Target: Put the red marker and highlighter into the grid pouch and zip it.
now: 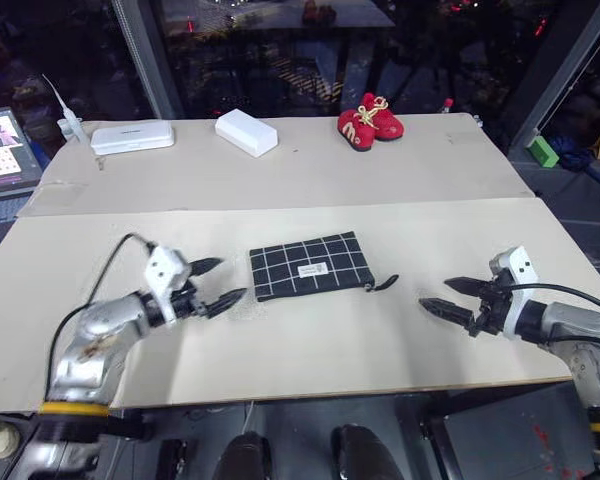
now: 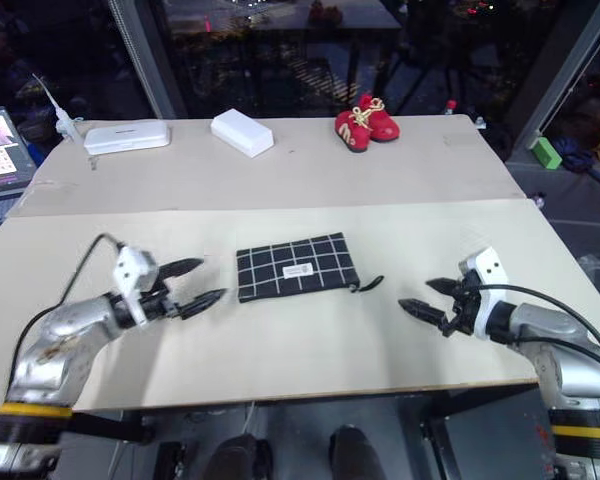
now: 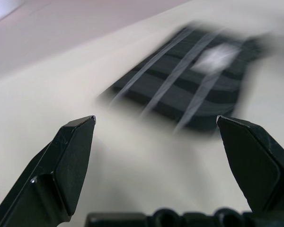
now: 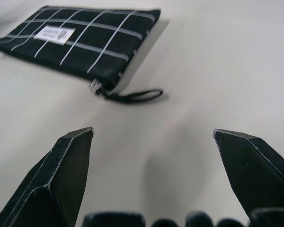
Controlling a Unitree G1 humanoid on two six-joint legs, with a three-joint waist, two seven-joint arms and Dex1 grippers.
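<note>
Looking down over your two arms, you see a pale table (image 1: 310, 350) with the pouch (image 1: 310, 265) lying flat near its middle, between your grippers. Your left gripper (image 1: 222, 282) hovers just beside the pouch's left edge, fingers spread wide and holding nothing. Your right gripper (image 1: 448, 295) sits farther off on the other side, well apart from the pouch, also spread wide and empty, pointing toward it.

The pouch is black with thin white grid lines and a small white label (image 1: 312, 269) on its face. Its zipper pull sits at the right end, and the black pull cord (image 4: 132, 97) trails loose on the table from that corner. The marker and highlighter cannot be made out on the table.

Farther back, past a seam in the tabletop, lie a flat white case (image 1: 132, 136) at the left, a white box (image 1: 246, 132) beside it, and a pair of red baby shoes (image 1: 370, 123) toward the right. A laptop (image 1: 2, 160) rests off the table's left edge, and a small green block (image 1: 543, 151) off the far right.
</note>
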